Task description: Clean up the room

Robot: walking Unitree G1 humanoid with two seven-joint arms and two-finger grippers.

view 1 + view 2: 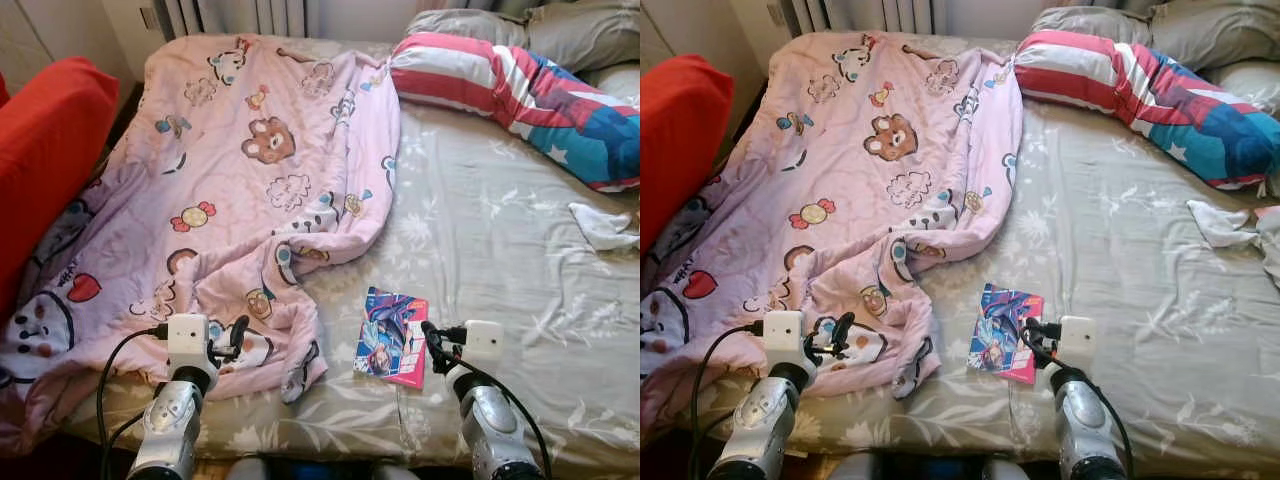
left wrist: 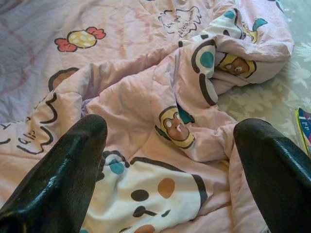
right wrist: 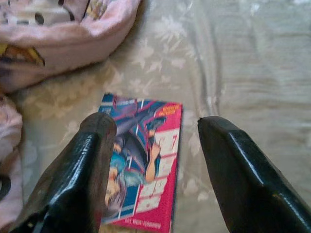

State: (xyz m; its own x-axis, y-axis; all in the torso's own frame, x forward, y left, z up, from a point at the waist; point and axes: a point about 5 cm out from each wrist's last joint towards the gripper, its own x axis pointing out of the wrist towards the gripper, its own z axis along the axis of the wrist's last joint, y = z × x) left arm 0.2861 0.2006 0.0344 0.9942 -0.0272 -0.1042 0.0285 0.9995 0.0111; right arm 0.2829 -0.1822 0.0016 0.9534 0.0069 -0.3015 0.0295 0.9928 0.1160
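A pink cartoon-print blanket (image 1: 240, 170) lies rumpled over the left half of the bed. A pink and blue comic book (image 1: 392, 338) lies flat on the grey floral sheet (image 1: 490, 240) near the bed's front edge. My right gripper (image 1: 436, 346) hovers open just right of the book, which shows between its fingers (image 3: 92, 165) in the right wrist view as the book (image 3: 146, 160). My left gripper (image 1: 232, 338) is open over the blanket's front folds (image 2: 165, 145).
A red cushion (image 1: 45, 150) stands at the left edge. A striped red, white and blue pillow (image 1: 520, 95) and grey pillows (image 1: 560, 30) lie at the head of the bed. A white cloth (image 1: 605, 225) rests at the right. A grey curtain is behind.
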